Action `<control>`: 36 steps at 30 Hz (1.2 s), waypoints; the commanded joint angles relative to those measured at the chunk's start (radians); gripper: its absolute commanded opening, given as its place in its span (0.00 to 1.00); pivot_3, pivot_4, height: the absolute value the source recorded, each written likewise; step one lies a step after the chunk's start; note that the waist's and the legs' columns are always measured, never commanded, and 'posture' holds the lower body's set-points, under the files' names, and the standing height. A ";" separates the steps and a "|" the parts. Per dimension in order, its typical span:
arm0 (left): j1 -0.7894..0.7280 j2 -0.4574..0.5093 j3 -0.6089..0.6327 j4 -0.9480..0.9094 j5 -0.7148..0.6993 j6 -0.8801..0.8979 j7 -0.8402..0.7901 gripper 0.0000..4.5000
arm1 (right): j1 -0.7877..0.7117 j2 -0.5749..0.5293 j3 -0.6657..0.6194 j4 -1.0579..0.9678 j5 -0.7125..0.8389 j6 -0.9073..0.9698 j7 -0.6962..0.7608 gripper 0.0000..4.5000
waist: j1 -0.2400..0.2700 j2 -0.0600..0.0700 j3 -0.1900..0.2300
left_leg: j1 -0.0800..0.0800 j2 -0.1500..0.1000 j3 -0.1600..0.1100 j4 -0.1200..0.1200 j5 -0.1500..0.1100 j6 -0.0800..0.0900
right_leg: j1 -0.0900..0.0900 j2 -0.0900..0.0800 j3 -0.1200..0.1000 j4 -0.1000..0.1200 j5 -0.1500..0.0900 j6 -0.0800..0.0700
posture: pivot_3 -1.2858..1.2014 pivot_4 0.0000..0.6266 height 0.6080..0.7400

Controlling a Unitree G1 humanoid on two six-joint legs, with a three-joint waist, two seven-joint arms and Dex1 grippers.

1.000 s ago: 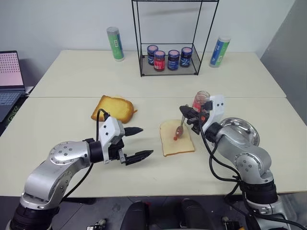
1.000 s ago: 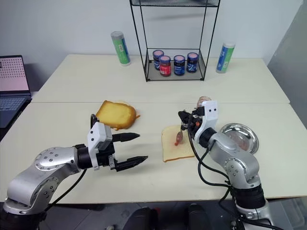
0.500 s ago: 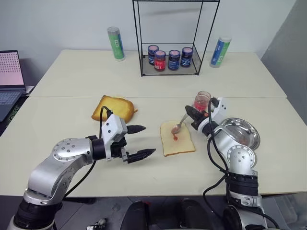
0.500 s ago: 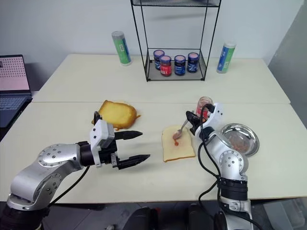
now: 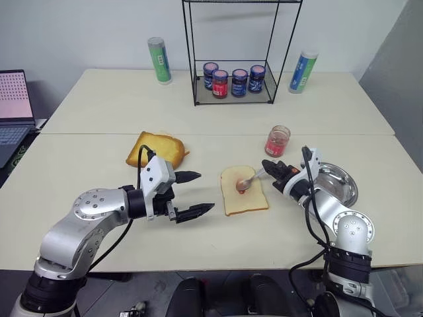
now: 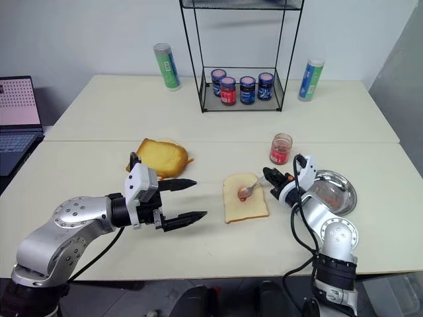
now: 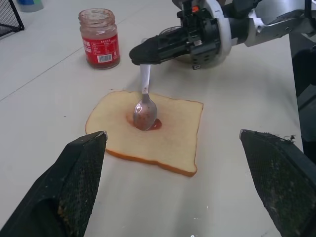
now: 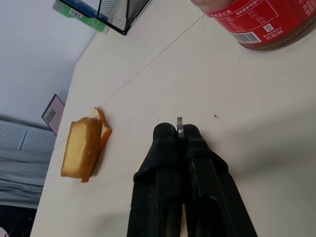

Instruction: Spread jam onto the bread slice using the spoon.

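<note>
The pale bread slice [image 5: 243, 190] lies flat on the table with a red jam smear at its middle. My right gripper [image 5: 266, 165] is shut on the handle of the silver spoon [image 7: 144, 101], whose reddened bowl rests on that smear. The handle's end pokes out between the fingertips [image 8: 178, 127] in the right wrist view. A clear jar of red jam [image 5: 277, 140] stands just behind the gripper. My left gripper [image 5: 198, 194] hovers open to the left of the bread, nothing between its fingers [image 7: 74, 173].
A golden-crusted chunk of loaf lies behind the left gripper. A round steel dish [image 5: 338, 183] sits by the right arm. A wire rack [image 5: 235, 79] holds several dark jars at the back, flanked by two tubes [image 5: 158, 60]. A laptop [image 5: 14, 105] is far left.
My right gripper has rolled and dropped lower toward the table, swinging out to the right, so the spoon now lies flatter with its bowl on the smear. The left gripper held still.
</note>
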 commanded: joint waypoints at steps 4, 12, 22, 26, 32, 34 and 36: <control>-0.017 -0.003 -0.004 0.000 0.007 -0.034 -0.016 1.00 | 0.005 -0.093 -0.011 -0.041 0.092 0.074 -0.007 0.01 | 0.000 0.000 0.000 | 0.000 0.000 0.000 0.000 0.000 0.000 | 0.000 0.000 0.000 0.000 0.000 0.000 | 0.52 0.24 1.00; -0.006 0.004 0.007 -0.005 0.010 -0.037 -0.018 1.00 | -0.035 -0.162 -0.027 -0.020 0.269 0.086 -0.004 0.01 | 0.000 0.000 0.000 | 0.000 0.000 0.000 0.000 0.000 0.000 | 0.000 0.001 0.000 0.000 -0.001 0.001 | 0.52 0.24 1.00; -0.009 0.004 0.005 -0.011 0.011 -0.034 -0.016 1.00 | -0.045 -0.117 0.010 0.096 0.214 -0.009 0.026 0.01 | -0.001 0.000 0.000 | -0.001 0.001 0.000 0.000 0.000 0.000 | 0.000 0.003 0.001 -0.001 0.000 0.000 | 0.52 0.24 1.00; -0.006 0.011 0.009 -0.007 0.011 -0.037 -0.026 1.00 | -0.004 -0.175 0.001 0.070 0.248 0.030 0.039 0.01 | 0.002 0.000 0.000 | -0.001 0.000 0.000 0.000 0.000 0.000 | 0.000 0.003 0.001 -0.001 0.000 0.000 | 0.52 0.24 1.00; -0.013 0.001 -0.008 0.001 0.018 -0.045 -0.028 1.00 | 0.072 -0.294 -0.003 0.028 0.333 0.103 0.089 0.01 | 0.002 0.000 0.000 | 0.000 0.001 0.000 0.000 0.000 0.000 | 0.000 0.003 0.001 -0.001 0.000 0.001 | 0.52 0.24 1.00; -0.018 -0.001 -0.012 0.005 0.019 -0.047 -0.032 1.00 | 0.092 -0.335 0.000 0.020 0.364 0.122 0.120 0.01 | 0.001 0.000 0.000 | 0.000 0.001 0.000 0.000 0.000 0.000 | 0.000 0.003 0.001 -0.001 -0.001 0.002 | 0.52 0.24 1.00; -0.022 -0.001 -0.014 0.010 0.020 -0.049 -0.035 1.00 | 0.094 -0.356 0.002 0.026 0.376 0.120 0.129 0.01 | 0.001 0.000 0.000 | 0.000 0.001 0.000 0.000 0.000 0.000 | 0.000 0.003 0.001 -0.001 -0.001 0.003 | 0.52 0.24 1.00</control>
